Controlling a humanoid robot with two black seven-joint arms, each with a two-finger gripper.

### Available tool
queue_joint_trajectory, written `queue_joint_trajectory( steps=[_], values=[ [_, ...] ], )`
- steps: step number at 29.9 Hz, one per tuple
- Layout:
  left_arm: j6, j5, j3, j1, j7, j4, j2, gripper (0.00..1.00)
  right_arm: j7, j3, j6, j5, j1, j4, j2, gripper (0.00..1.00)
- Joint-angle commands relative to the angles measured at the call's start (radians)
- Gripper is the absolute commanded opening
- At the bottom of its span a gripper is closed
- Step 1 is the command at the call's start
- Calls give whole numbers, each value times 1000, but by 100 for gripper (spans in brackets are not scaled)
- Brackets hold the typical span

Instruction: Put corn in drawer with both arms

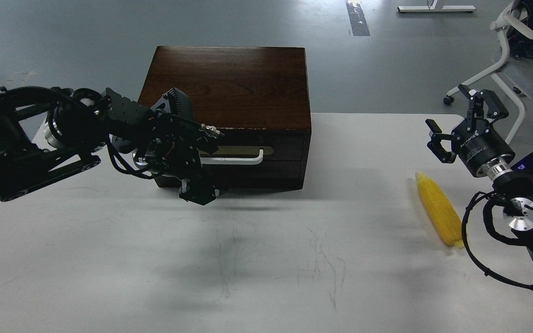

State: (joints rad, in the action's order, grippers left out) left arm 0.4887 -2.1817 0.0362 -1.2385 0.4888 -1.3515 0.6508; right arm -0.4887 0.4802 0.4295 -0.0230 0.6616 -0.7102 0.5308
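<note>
Head view: corn (438, 209) flat on counter (248, 268), long axis running near-to-far, just below and nearest the empty, spread-fingered right hand (456, 121); left hand (191, 162) at the closed drawer (266, 150) handle (238, 160), its opening unreadable.
</note>
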Motion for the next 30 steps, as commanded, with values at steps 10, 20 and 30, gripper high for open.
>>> queue_joint_trajectory(
  steps=[10,20,30],
  values=[
    [0,0,-1,11,0,17,-19,98,0,0,0,0,-1,0,0,100],
    [0,0,-25,4,0,17,-19,98,0,0,0,0,0,0,1,100],
    [0,0,-25,7,0,-1,-20,98,0,0,0,0,0,0,1,100]
  ],
)
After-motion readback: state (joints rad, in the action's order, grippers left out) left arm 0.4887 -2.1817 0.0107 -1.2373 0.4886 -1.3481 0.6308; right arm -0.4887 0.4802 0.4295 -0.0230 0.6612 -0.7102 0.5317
